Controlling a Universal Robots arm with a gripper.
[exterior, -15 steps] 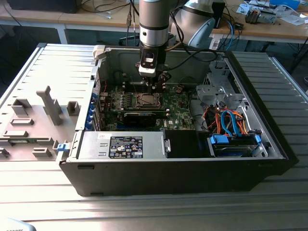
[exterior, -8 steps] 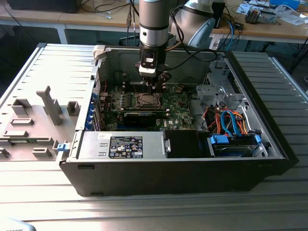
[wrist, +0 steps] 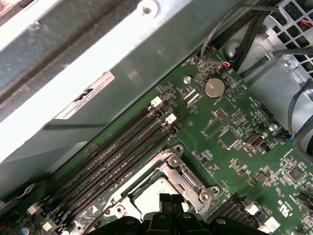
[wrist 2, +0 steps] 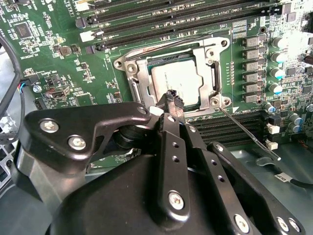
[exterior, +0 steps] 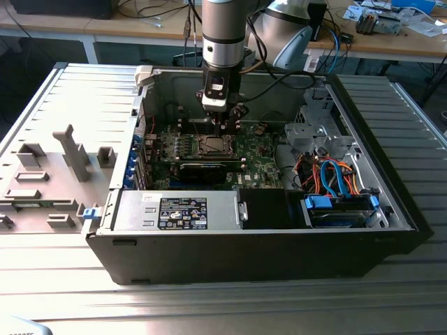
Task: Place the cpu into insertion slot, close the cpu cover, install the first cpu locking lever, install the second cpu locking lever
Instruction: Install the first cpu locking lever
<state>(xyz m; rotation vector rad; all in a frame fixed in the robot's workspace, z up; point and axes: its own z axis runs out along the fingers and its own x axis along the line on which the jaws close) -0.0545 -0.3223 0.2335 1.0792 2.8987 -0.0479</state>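
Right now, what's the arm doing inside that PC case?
The Universal Robots arm's gripper, shut and holding nothing, hangs low over the motherboard, right at the edge of the cpu cover. The cpu is already seated, and the cover lies flat around it. One locking lever sticks out loose to the side, not latched.

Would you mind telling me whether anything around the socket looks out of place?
One thing: a thin metal lever sticks out from a corner of the cover, slanting across the memory slots rather than lying along the frame. The cpu sits flat in the cover's window; nothing looks damaged.
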